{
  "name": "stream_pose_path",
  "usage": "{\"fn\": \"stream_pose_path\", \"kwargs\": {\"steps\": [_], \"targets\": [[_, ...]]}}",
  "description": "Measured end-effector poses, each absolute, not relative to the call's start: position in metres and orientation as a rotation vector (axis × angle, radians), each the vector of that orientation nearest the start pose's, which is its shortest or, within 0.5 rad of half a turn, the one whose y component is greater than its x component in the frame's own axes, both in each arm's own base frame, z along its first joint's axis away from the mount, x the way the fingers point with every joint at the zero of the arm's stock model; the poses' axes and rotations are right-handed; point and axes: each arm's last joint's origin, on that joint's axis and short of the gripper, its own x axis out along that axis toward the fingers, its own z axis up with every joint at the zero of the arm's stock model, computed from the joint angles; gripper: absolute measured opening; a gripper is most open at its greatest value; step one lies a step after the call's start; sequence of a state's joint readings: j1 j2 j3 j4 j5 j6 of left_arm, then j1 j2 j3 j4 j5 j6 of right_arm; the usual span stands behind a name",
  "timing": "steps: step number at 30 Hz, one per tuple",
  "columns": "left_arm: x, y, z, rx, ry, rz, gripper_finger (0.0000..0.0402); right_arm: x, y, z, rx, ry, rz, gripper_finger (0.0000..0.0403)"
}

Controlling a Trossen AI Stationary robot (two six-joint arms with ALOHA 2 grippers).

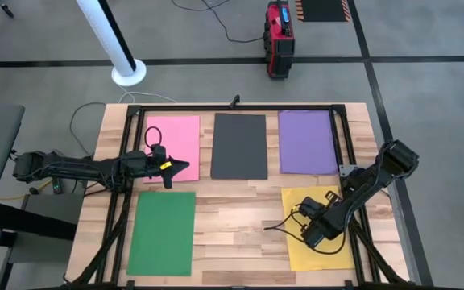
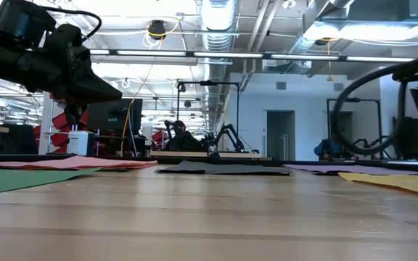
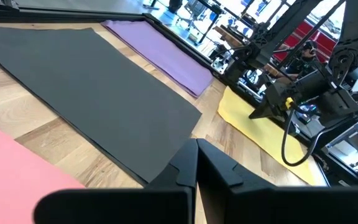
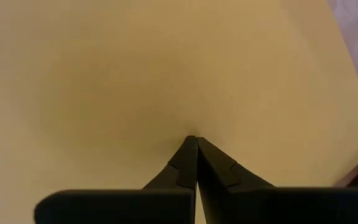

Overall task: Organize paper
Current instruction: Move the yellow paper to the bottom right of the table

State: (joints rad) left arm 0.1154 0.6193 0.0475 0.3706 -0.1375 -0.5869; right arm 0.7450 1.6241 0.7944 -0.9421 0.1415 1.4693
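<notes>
Five sheets of paper are lying flat on the worktop, none overlapping. Along the far row, the pink sheet is lying at the left, the dark grey sheet in the middle and the purple sheet at the right, each set lengthwise and apart from its neighbour. The green sheet is lying at the near left, below the pink one. The yellow sheet is lying at the near right, slightly skewed.
</notes>
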Motion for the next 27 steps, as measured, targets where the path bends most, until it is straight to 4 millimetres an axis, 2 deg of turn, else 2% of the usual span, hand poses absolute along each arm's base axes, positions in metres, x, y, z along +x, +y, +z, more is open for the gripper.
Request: {"fn": "stream_pose_path", "kwargs": {"steps": [8, 27], "targets": [[0.1366, 0.0199, 0.1553, -0.579, 0.122, 0.305, 0.0000, 0.1654, 0.1519, 0.1324, 0.317, 1.466, -0.702, 0.0000], [0.1366, 0.0199, 0.1553, -0.580, 0.122, 0.304, 0.0000, 0.1732, 0.1474, 0.1323, 0.441, 1.431, -0.777, 0.0000]]}}
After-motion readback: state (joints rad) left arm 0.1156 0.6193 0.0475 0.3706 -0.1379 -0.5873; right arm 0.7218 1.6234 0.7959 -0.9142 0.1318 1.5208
